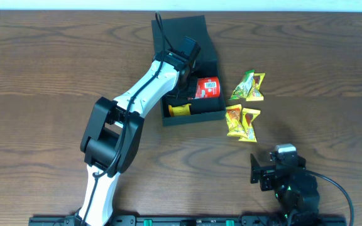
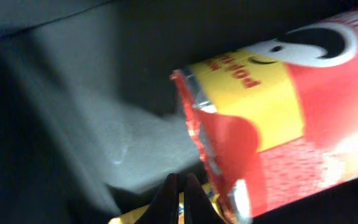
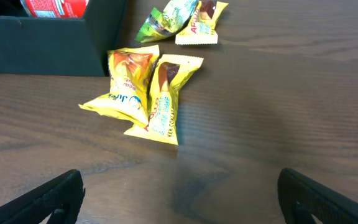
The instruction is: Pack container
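Note:
The dark container (image 1: 213, 58) stands open at the table's back middle, its flap lid leaning back. Inside lie a red can (image 1: 207, 88) and a yellow packet (image 1: 181, 110). My left arm reaches down into it, and my left gripper (image 1: 182, 85) is inside, beside the can. In the left wrist view the red can with a yellow band (image 2: 278, 118) fills the right side. My left gripper (image 2: 180, 199) is shut, fingertips together just above the yellow packet (image 2: 132, 218). My right gripper (image 3: 182, 205) stands open above bare wood at the front right (image 1: 263, 176).
One green-and-yellow snack packet (image 1: 249, 86) and three yellow ones (image 1: 242, 122) lie on the table right of the container. In the right wrist view the yellow pair (image 3: 145, 93) lies ahead of the open fingers, with the container's wall (image 3: 42, 43) to their left.

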`<state>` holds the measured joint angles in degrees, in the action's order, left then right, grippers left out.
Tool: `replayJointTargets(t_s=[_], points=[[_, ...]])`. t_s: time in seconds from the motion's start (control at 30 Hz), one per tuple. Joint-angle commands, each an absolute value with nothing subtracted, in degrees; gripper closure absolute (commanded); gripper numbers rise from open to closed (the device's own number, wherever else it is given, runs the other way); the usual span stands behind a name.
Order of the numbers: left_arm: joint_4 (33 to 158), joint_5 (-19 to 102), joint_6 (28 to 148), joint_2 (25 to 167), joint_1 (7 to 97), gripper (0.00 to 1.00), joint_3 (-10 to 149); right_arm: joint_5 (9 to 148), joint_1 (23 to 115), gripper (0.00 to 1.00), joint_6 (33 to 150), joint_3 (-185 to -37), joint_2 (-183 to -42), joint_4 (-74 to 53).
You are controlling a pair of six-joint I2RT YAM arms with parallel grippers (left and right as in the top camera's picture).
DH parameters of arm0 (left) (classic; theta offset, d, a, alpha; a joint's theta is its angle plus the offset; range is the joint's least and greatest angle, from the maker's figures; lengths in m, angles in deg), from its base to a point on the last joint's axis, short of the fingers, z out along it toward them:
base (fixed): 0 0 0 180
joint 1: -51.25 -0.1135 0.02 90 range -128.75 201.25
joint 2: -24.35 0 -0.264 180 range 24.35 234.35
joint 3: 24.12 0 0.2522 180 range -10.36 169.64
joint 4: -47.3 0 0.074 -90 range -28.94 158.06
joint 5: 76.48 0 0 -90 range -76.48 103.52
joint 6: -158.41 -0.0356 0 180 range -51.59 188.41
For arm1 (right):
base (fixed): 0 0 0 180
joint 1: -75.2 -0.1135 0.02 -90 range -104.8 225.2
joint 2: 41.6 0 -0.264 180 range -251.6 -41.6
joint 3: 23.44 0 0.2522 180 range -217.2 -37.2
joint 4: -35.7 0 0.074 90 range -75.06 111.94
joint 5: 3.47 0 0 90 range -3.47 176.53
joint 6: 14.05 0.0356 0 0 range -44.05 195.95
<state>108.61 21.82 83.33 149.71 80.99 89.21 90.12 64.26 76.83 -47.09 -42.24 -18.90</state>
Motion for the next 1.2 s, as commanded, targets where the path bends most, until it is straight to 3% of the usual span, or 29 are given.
replayJointTargets(t_s=[0.0, 0.63, 1.17], points=[[110.2, 17.8, 81.9, 149.4, 80.9, 0.94, 90.5, 90.3, 64.7, 0.01, 77.4, -46.4, -42.0, -19.0], [123.9, 8.5, 70.0, 148.1, 80.9, 0.94, 91.2, 90.3, 64.7, 0.01, 77.4, -46.4, -42.0, -19.0], [123.3, 7.6, 70.6, 145.0, 80.9, 0.94, 95.1, 90.3, 64.7, 0.01, 77.4, -46.4, -42.0, -19.0]])
